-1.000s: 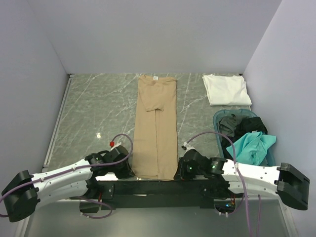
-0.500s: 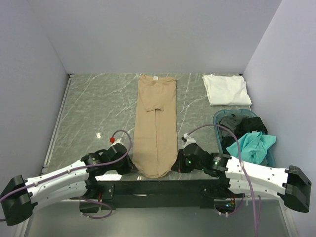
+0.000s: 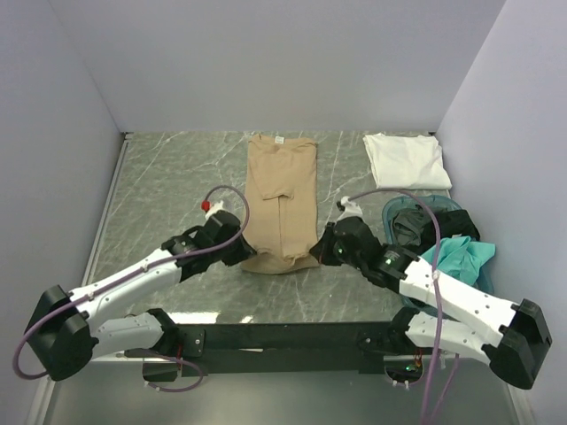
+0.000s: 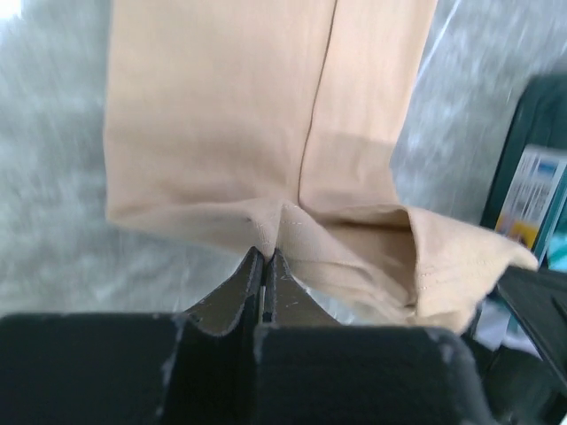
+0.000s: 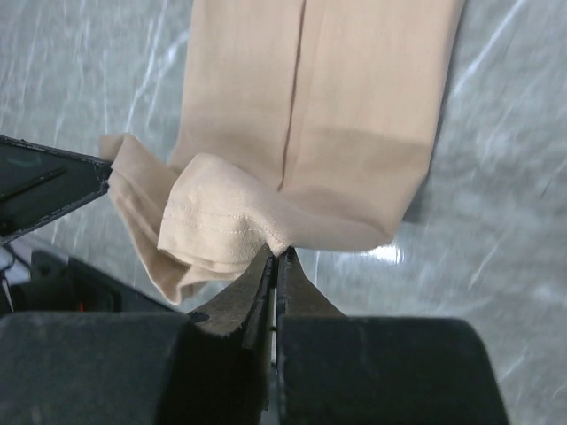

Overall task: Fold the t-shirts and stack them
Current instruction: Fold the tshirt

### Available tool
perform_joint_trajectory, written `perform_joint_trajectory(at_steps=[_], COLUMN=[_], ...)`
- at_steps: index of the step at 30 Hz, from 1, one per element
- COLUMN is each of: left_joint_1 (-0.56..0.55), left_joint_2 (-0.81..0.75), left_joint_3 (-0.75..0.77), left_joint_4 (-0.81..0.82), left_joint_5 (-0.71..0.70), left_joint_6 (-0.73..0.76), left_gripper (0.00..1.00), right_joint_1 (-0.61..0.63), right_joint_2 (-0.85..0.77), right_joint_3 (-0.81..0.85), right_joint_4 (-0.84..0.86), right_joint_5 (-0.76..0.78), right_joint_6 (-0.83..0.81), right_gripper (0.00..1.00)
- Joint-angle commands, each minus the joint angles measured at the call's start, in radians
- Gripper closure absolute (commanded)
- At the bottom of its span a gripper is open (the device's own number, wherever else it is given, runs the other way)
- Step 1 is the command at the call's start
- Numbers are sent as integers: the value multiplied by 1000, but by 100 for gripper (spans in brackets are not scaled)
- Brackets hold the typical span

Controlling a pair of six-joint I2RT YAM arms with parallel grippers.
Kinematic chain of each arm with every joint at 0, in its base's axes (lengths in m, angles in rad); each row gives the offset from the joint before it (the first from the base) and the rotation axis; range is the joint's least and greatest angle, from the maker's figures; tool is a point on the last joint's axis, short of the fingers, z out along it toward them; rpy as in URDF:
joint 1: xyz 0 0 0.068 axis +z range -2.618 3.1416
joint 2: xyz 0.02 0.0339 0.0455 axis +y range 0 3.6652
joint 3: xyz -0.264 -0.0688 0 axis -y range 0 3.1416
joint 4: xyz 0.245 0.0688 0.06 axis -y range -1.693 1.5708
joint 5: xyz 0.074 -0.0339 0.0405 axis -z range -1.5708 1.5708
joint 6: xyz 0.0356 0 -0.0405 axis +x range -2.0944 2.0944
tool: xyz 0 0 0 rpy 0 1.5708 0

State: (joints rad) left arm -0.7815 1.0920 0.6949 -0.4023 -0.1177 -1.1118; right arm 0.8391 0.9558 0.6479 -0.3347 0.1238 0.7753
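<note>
- My left gripper (image 4: 266, 266) and right gripper (image 5: 276, 255) each pinch a hem corner of the tan t-shirt (image 3: 282, 190).
- Risk: uneven travel would skew the fold.

Lab test cell: plain walls (image 3: 266, 62) enclose marble tabletop (image 3: 168, 186)

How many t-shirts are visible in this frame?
4. The tan t-shirt lies mid-table; the white t-shirt sits folded at the far right; the teal t-shirt and dark grey t-shirt are heaped in the basket, where others may be hidden.
</note>
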Motion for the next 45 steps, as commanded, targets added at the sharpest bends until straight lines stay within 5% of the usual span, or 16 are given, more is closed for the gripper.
perform_joint_trajectory(at_steps=[1, 26, 45], left_joint_1=[51, 300, 364], left_joint_2=[41, 388, 649], left_joint_3=[92, 362, 509], left_joint_4=[53, 125, 155], left_joint_5=[-39, 52, 110], left_joint_6=[78, 247, 319], left_gripper=[99, 99, 99], right_joint_1=[-47, -299, -400], right_joint_2=[61, 509, 751], right_joint_3=[108, 423, 552], right_joint_4=[33, 80, 144], right_joint_5=[42, -121, -197], right_joint_6=[-88, -232, -246], right_gripper=[100, 100, 100])
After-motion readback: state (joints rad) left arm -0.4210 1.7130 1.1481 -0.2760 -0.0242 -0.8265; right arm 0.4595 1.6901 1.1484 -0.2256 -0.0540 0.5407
